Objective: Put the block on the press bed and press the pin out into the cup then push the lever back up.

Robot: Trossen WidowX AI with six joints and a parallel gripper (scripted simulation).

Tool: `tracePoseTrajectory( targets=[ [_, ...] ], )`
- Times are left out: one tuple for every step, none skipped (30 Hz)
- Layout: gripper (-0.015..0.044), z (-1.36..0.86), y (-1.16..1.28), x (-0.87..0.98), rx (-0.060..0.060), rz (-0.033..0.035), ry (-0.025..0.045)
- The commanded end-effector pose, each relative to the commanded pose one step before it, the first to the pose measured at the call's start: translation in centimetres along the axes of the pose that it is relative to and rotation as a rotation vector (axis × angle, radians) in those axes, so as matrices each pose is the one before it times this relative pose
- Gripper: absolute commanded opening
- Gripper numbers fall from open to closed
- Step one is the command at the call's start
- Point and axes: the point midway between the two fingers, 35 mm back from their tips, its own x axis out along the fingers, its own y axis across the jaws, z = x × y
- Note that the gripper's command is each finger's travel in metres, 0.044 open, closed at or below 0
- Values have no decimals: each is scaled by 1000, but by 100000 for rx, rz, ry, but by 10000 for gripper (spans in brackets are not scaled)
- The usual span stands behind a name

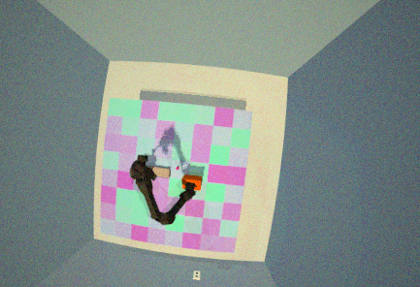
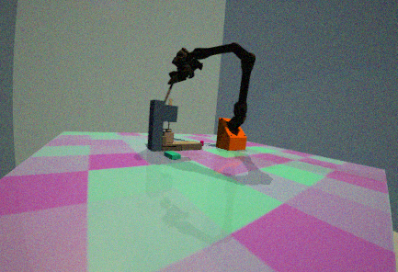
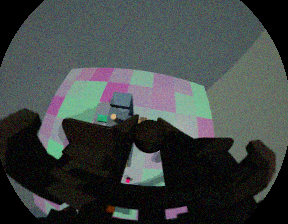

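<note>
From the top, the desk [image 1: 218, 190] [image 2: 119, 221] [image 3: 164, 97] has a flat top with squares of mint green, pink, lilac and pale grey. A pale, speckled cream floor [image 1: 267, 145] goes around it, and plain blue-grey walls [image 1: 364, 145] [image 2: 322, 69] [image 3: 115, 40] stand up past that. A small white wall plate [image 1: 196, 275] is beyond the bottom edge of the desk. The dark, bumpy arm [image 1: 150, 199] [image 2: 244, 78] bends like an elbow near the bottom edge, and its bright orange, boxy base [image 1: 199, 178] [image 2: 223, 142] sits nearer the right edge than the other end does. A flat tan board [image 1: 161, 172] [image 2: 190, 146] lies nearer the left edge. In the outside view, a tall blue-grey post [image 2: 155, 126] stands near the middle of the desk. The tan, boxy block [image 2: 167, 138] sits on the press bed, below the thin dark punch [image 2: 168, 125]; I can't tell if its pin is right under it. A flat green piece [image 2: 172, 155] [image 3: 102, 118] lies just beside the press. The gripper [image 2: 170, 79] [image 3: 147, 119] is up at the thin, slanted lever [image 2: 167, 94]. In the wrist view, its dark, chunky fingers are clamped on the lever's round dark knob [image 3: 148, 137].
</note>
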Motion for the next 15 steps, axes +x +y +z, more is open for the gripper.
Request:
tracePoseTrajectory(
  targets=[
    [0, -885, -23, -419, 411, -715, 536],
    [0, -143, -3, -52, 4, -2, 4],
    [0, -157, -3, -56, 4, -2, 5],
    [0, -8, 0, -3, 0, 0, 0],
    [0, -17, 0, -6, 0, 0, 1],
    [0, -26, -1, -9, 1, -1, 1],
    [0, -34, -1, -11, 1, -1, 1],
    [0, -42, -1, -14, 1, -1, 2],
    [0, -49, -1, -17, 1, -1, 2],
    [0, -52, -1, -18, 1, -1, 2],
    [0, -53, -1, -18, 1, -1, 2],
    [0, -53, -1, -18, 1, -1, 2],
    [0, -53, -1, -18, 1, -1, 2],
    [0, -53, -1, -17, 1, -1, 2],
    [0, -53, -1, -17, 1, -1, 2]
  ],
)
